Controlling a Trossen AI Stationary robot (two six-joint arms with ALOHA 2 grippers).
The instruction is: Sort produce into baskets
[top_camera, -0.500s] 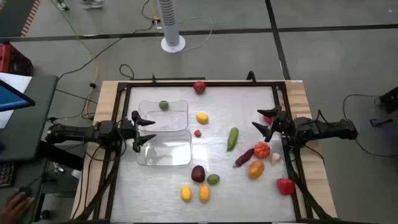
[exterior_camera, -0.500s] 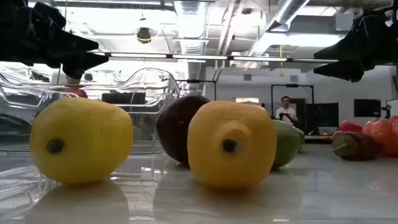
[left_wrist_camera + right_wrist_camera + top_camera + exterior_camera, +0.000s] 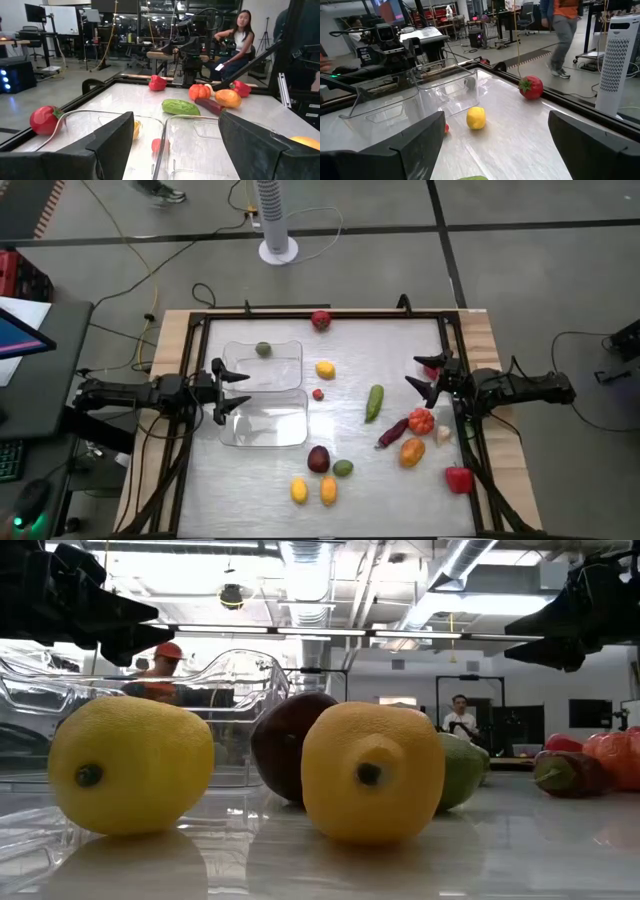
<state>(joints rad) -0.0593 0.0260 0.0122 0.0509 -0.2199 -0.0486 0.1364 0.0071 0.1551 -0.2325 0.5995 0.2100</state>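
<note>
Two clear trays stand left of centre, the far one [image 3: 266,366] holding a green piece [image 3: 263,349], the near one [image 3: 265,420] holding none that I can see. Produce lies scattered on the table: a red tomato [image 3: 320,320] by the far edge, a yellow lemon [image 3: 325,369], a small red piece [image 3: 318,394], a green cucumber [image 3: 374,402], a cluster at the right with an orange-red piece [image 3: 421,420], and a dark purple piece [image 3: 318,459] with two yellow ones [image 3: 313,491] near the front. My left gripper [image 3: 233,391] is open above the trays' left side. My right gripper [image 3: 424,376] is open at the table's right.
A black frame [image 3: 330,314] borders the table. A white tower fan [image 3: 275,220] stands on the floor beyond the far edge. People show in the room beyond, one seated [image 3: 239,31] and one walking [image 3: 566,30]. Bare table [image 3: 300,340] lies between the trays and the far frame.
</note>
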